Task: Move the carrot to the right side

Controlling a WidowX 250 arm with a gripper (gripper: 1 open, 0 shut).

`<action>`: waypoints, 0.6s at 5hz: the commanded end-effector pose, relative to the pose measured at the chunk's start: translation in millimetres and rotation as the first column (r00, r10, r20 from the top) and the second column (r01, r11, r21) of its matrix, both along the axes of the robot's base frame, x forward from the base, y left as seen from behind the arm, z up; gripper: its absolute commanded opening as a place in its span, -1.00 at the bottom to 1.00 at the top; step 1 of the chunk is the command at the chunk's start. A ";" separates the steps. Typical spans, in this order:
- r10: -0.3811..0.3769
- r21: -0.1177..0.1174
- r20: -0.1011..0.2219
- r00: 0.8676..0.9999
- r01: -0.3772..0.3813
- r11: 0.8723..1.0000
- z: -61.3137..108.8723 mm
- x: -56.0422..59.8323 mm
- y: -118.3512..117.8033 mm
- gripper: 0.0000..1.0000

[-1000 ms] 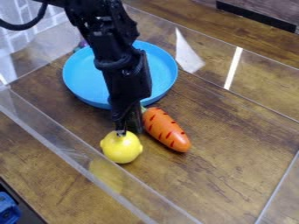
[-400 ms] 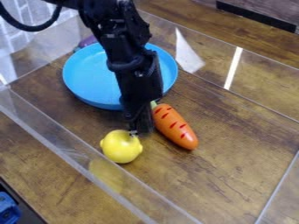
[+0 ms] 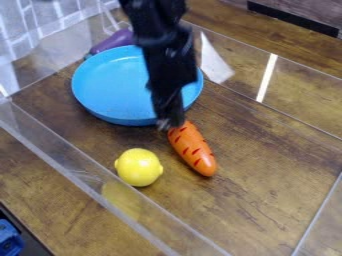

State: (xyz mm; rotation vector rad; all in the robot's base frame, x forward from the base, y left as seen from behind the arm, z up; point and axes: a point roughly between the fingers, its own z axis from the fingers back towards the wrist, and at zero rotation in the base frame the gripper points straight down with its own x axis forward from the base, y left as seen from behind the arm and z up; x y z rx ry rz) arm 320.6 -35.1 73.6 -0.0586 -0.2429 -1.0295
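While the carrot (image 3: 194, 150) lies on the tabletop (image 3: 274, 195) just right of the lemon (image 3: 139, 167), near the blue bowl (image 3: 107, 90), the end effector (image 3: 170, 120) is clenched at its upper end. Risk: if only the tip is pinched, carrot could slip & roll. Leafy tip hidden; can't tell if it's held; arm (image 3: 167, 50) blurred.

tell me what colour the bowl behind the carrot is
The bowl is bright blue; the camera view shows it best.

one camera looks down obliquely, fairly close, over the table (image 3: 261, 185).
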 end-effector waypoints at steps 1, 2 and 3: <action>0.046 0.025 0.088 0.995 -0.049 0.998 41.7 23.6 1.3 -1.00; 0.087 0.047 0.082 0.993 -0.091 0.995 49.9 33.7 3.7 -1.00; 0.150 0.044 0.083 0.985 -0.154 0.987 52.0 36.7 -3.4 -1.00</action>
